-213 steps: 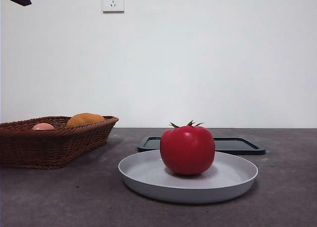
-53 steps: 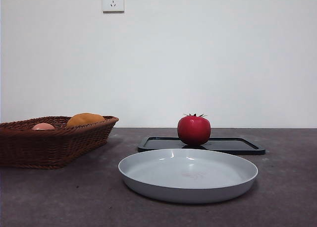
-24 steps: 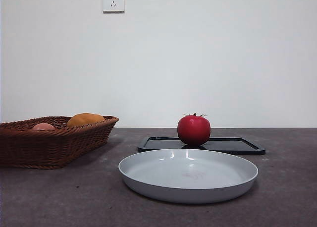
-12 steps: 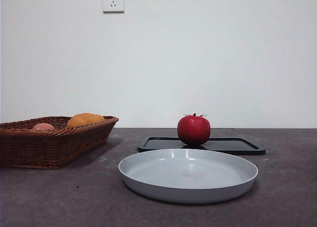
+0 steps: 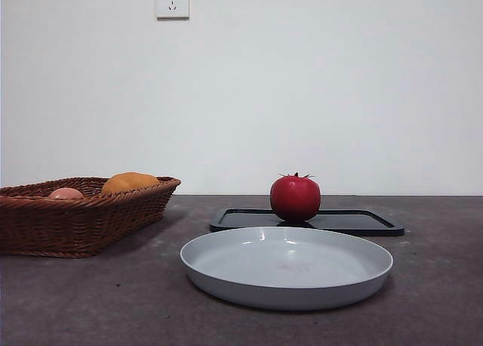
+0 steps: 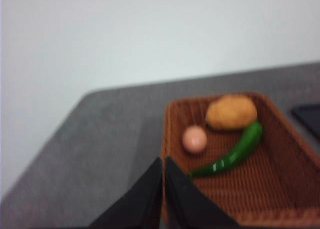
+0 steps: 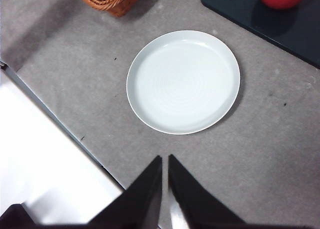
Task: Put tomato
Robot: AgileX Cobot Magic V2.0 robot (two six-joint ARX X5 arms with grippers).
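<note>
The tomato (image 5: pixel 295 198) sat on the black tray (image 5: pixel 362 222) near the table's far edge, behind the bare grey plate (image 5: pixel 287 297). The right gripper (image 7: pixel 165 161) hung high over the near edge, jaws together; the left gripper (image 6: pixel 163 164), jaws likewise together, pointed at the wicker basket (image 6: pixel 295 189). Being round and glossy, the tomato could roll off the shallow tray if nudged.

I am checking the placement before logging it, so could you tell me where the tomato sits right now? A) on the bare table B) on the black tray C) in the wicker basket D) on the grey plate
B: the tomato stands on the black tray, behind the grey plate, which holds nothing, and apart from the wicker basket.
</note>
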